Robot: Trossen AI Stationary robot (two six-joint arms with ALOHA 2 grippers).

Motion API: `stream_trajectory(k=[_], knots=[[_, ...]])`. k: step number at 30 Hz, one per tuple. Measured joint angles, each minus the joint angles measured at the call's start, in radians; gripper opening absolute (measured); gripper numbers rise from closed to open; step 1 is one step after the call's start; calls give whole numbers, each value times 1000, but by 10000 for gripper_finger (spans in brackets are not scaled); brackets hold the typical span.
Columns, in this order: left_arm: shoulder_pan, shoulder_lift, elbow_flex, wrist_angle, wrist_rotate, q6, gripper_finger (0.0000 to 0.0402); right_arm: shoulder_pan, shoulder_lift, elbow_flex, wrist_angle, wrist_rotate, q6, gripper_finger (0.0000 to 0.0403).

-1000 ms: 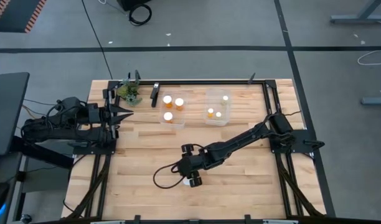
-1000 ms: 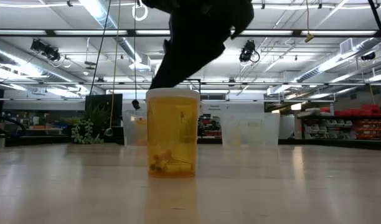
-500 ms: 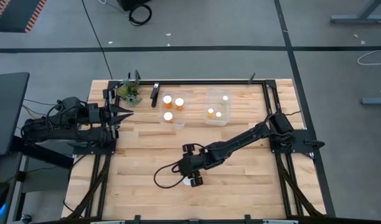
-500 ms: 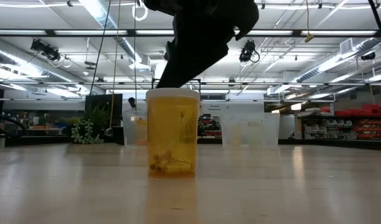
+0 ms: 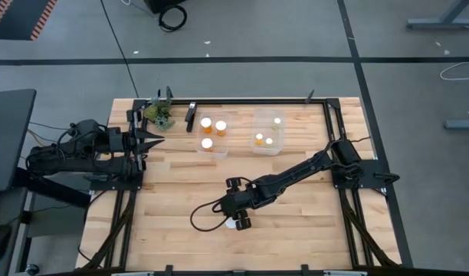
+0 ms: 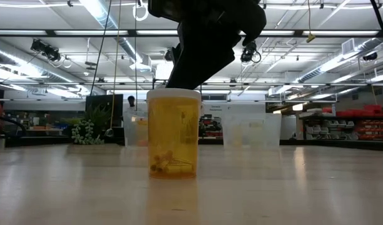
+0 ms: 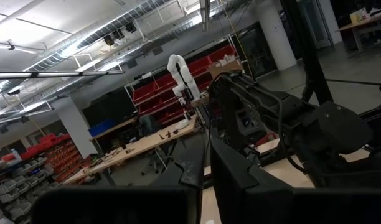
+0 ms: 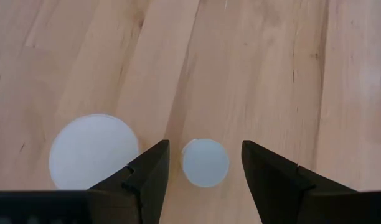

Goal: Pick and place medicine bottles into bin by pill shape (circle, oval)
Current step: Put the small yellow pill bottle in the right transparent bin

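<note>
Right gripper (image 8: pixel 205 167) hung over the near-centre tabletop (image 5: pixel 296 222), fingers apart and holding nothing, straddling a small white-capped bottle (image 8: pixel 205 162), apparently lined up for a top-down grasp. A larger-capped bottle (image 8: pixel 93 150) stood just beside, outside the fingers. Two clear bins (image 5: pixel 268 131) at the far edge already held bottles. Left gripper (image 5: pixel 152 139) waited shut at the left side.

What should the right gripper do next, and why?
Probably lower straight down and close on the small white cap. The right gripper hovers open above the table, and that cap sits centred between its fingers. The larger cap lies outside them, beside one finger, so a straight descent should miss it.
</note>
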Motion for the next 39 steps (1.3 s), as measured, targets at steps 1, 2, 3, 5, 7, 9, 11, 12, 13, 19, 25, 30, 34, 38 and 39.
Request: stream_trajectory(k=[1,2,3,5,7,9,11,12,13,19,25,30,34,38,39], knots=[[0,0,0,0,0,0,33,0,0,0,0,0,0,207],[0,0,0,0,0,1,32,0,0,0,-1,0,0,207],[0,0,0,0,0,1,30,0,0,0,-1,0,0,207],[0,0,0,0,0,1,28,0,0,0,-1,0,0,207],[0,0,0,0,0,2,29,0,0,0,-1,0,2,207],[0,0,0,0,0,2,32,0,0,0,-1,0,7,207],[0,0,0,0,0,2,35,0,0,0,-1,0,11,207],[0,0,0,0,0,2,37,0,0,0,-1,0,12,207],[0,0,0,0,0,1,38,0,0,0,-1,0,12,207],[0,0,0,0,0,1,34,0,0,0,-1,0,19,207],[0,0,0,0,0,2,31,0,-1,-36,25,-19,17,207],[0,0,0,0,0,2,37,-8,0,-79,64,-18,26,207],[0,0,0,0,0,3,38,-14,0,-80,76,-14,27,207],[0,0,0,0,0,3,32,-12,0,-80,97,-16,27,207],[0,0,0,0,0,3,31,-12,0,-80,97,-19,27,207]])
